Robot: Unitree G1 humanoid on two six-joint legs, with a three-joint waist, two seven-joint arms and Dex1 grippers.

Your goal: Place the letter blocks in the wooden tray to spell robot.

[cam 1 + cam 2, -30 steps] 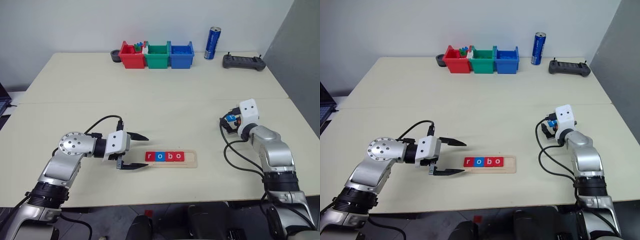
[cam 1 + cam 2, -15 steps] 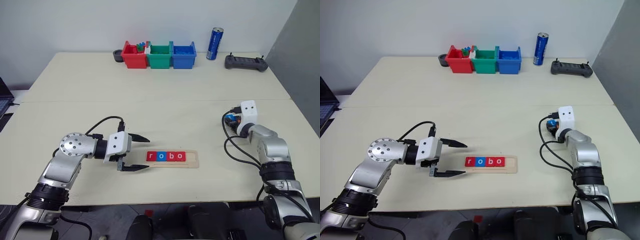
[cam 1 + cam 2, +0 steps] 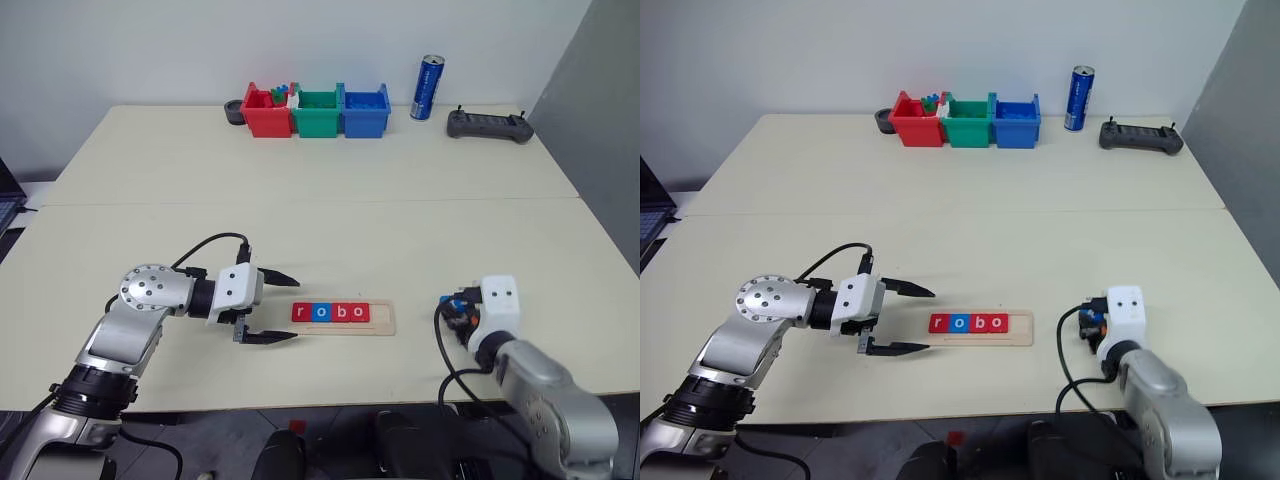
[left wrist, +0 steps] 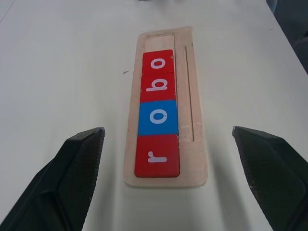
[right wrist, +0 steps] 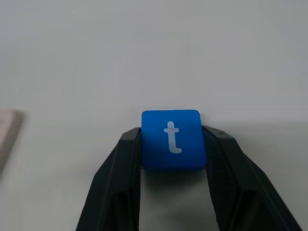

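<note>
You've got one table [image 3: 300, 200], cream top, with a seam running across the middle. At its far edge sit three plastic bins touching in a row: one red bin [image 3: 264, 112], one green bin [image 3: 315, 111], one blue bin [image 3: 364, 110], with a small dark round thing [image 3: 233, 111] just beside the red one. Near them stand one blue can [image 3: 428, 87], upright, and one black controller [image 3: 488, 124] lying flat. Two arms are in view. Your left gripper [image 3: 275, 305] hangs just beside the near end of the one wooden tray [image 3: 384, 320], its two black fingers [image 4: 77, 178] spread wide on either side of that end, holding nothing. In the tray you see four letter blocks [image 4: 158, 110] touching in a line: red r, blue o, red b, red o; that's three red and one blue, with one bare slot at the far end of the groove. Your right gripper [image 5: 172, 144] sits near the table's front edge, apart from the tray to its right, jaws closed partway and pinching the fifth block, the blue t tile [image 5: 172, 139], by its two side edges, letter facing up. Total five tiles: four seated, one held.
</note>
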